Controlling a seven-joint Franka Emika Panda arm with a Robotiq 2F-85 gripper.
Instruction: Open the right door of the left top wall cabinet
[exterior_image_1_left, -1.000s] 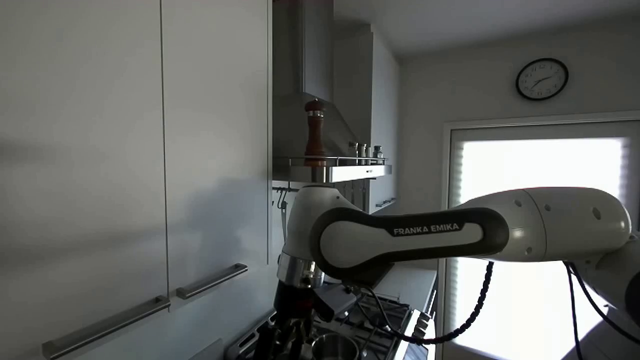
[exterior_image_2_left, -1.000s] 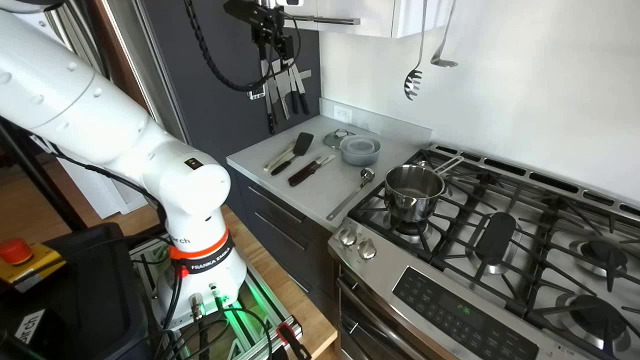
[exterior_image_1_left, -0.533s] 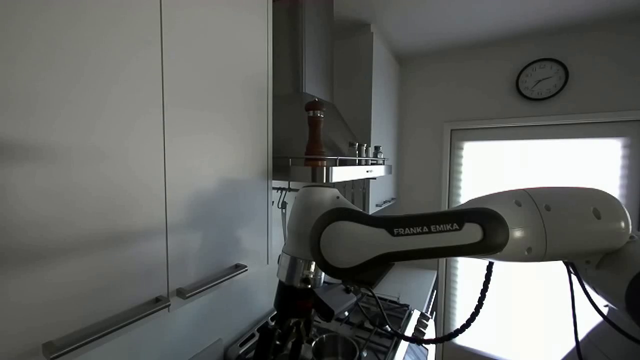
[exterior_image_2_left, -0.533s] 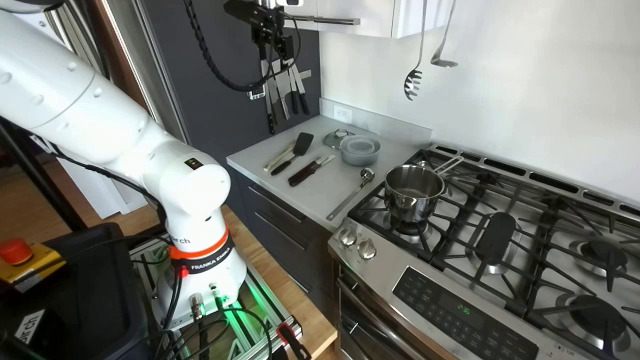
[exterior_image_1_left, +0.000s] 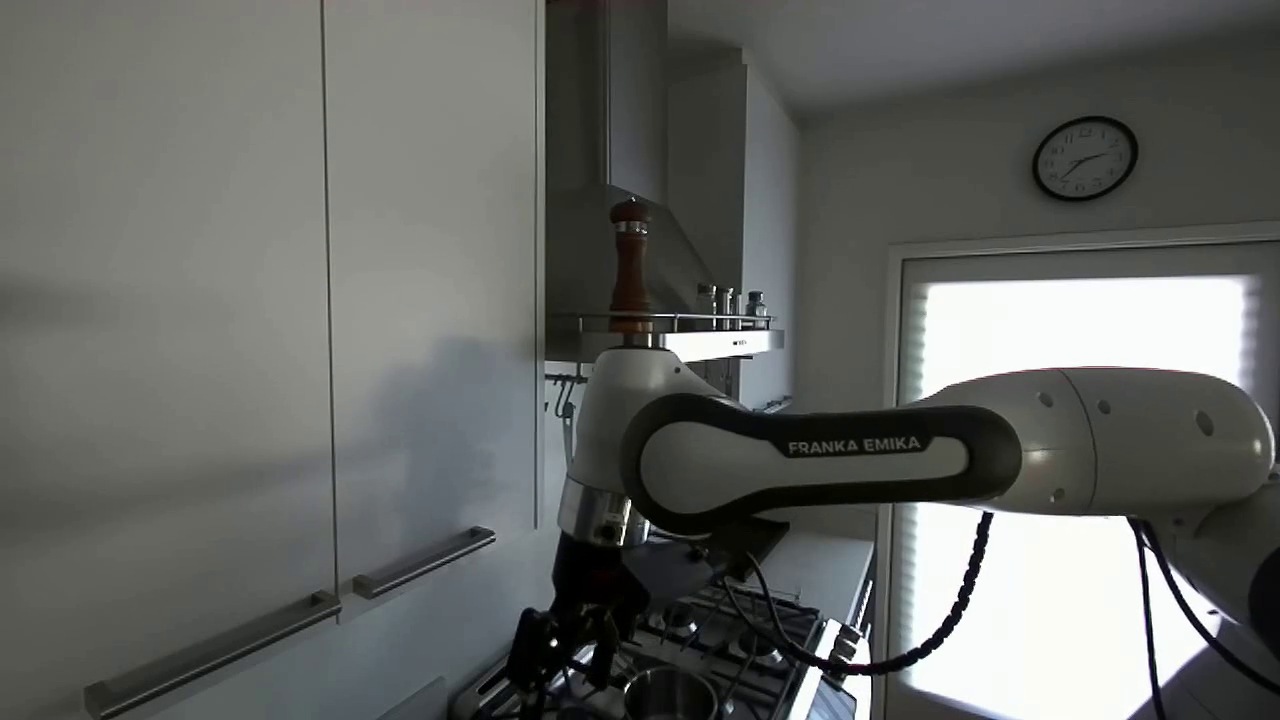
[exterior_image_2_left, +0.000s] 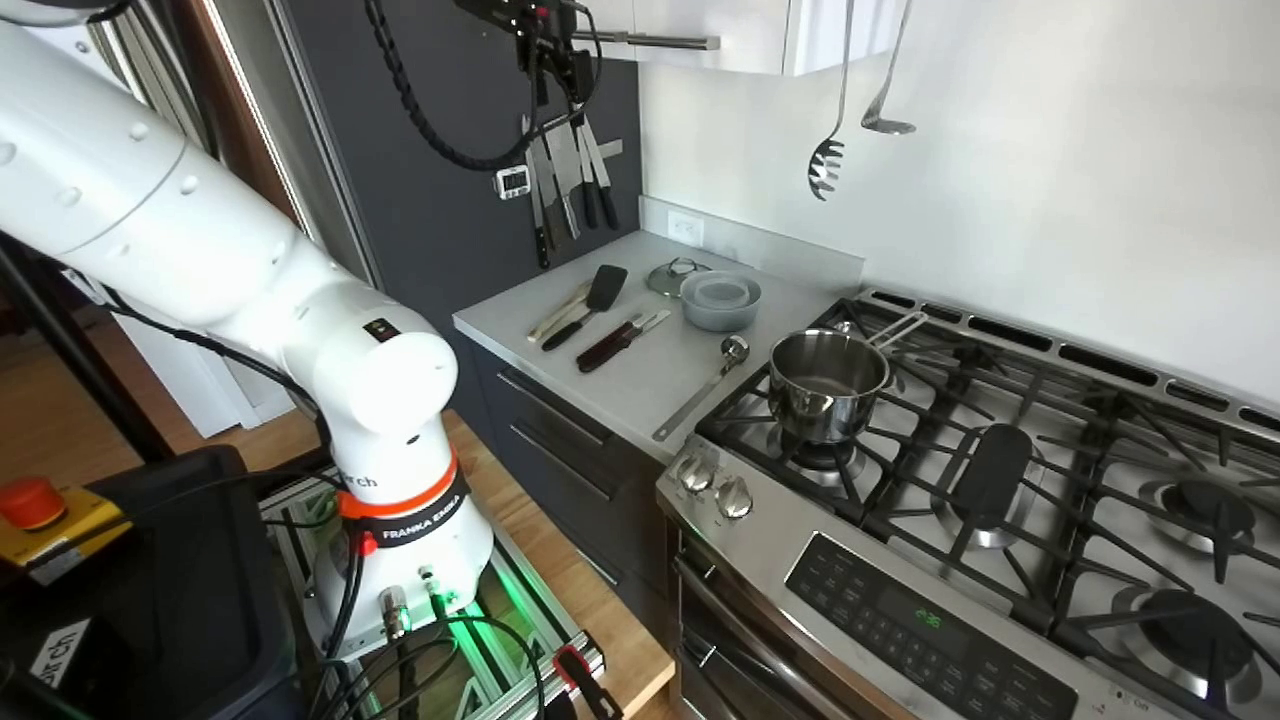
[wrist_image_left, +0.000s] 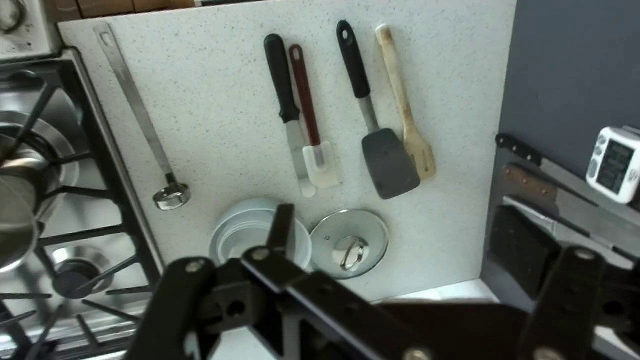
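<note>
The left top wall cabinet is shut; its interior is hidden. Its right door is the narrow flat pale panel with a short steel bar handle near its lower edge. The door's lower part and handle also show in an exterior view. My gripper points down, below and to the right of the handle in that view, apart from it. It also shows in an exterior view. In the wrist view the gripper is open, fingers wide apart, nothing between them. The door is out of the wrist view.
The wider left door's long handle is beside the short one. A steel hood with a pepper mill stands past the cabinet. Below are the stove with a pot, and a counter with utensils. Knives hang on the dark wall.
The arm has risen slightly within the last half second, and my gripper has moved up and turned a little. The cabinet doors have not moved.
</note>
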